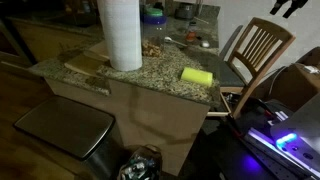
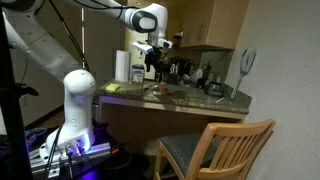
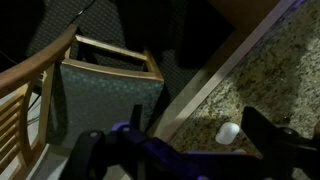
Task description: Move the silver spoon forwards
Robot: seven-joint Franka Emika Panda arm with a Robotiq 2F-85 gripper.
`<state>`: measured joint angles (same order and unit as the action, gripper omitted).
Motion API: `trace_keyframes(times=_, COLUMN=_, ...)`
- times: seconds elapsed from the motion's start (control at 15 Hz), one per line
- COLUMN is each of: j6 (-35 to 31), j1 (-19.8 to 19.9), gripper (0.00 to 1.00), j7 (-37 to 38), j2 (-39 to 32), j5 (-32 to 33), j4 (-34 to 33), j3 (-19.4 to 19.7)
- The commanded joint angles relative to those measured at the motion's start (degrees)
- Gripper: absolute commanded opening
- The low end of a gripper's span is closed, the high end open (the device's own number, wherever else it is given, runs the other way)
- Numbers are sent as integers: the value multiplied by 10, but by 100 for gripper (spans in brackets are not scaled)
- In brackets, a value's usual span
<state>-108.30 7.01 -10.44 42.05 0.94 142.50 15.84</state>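
While the gripper (image 3: 170, 138) gapes, speckled granite counter (image 3: 285, 70) borders a slatted wooden chair (image 3: 110, 50).

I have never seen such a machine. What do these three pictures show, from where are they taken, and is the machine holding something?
This is one white robot arm that ends in a two-finger pincer. Two pictures come from cameras standing in the room; the third comes from a camera on the arm's wrist, looking past the pincer. On the speckled stone counter are a white paper roll and a yellow sponge; a wooden chair stands beside it. The pincer is open and holds nothing. The small pale spot in the wrist view may be the silver spoon, but it is too blurred to be sure.
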Motion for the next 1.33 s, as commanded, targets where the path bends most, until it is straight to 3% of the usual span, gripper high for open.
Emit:
trace_keyframes(times=0.0, j6=2, j1=8, gripper=100, j7=-5, j2=-2, j5=-5, j4=-2, j3=-6)
trace_keyframes(times=0.4, j6=2, j1=8, gripper=100, j7=-5, j2=-2, j5=-5, j4=-2, j3=-6)
trace_keyframes(times=0.47, j6=27, j1=9, gripper=100, j7=-2, j2=-6, j5=-5, j4=-9, j3=-7)
trace_keyframes(times=0.6, j6=62, j1=-15, gripper=100, j7=-63, j2=-5, j5=-21, j4=-16, j3=17)
trace_keyframes(times=0.93, j6=60, j1=-53, gripper=100, j7=-208, j2=2, j5=-62, j4=-15, j3=58)
trace_keyframes(times=1.13, j6=106, j1=-72, gripper=100, j7=-288, j2=-5, j5=-78, j4=-28, j3=82)
trace_keyframes(times=1.2, j6=76, j1=-48, gripper=100, j7=-247, j2=-3, j5=-71, j4=-14, j3=58)
trace_keyframes(times=1.27, j6=85, j1=-51, gripper=100, j7=-266, j2=-3, j5=-76, j4=-17, j3=63)
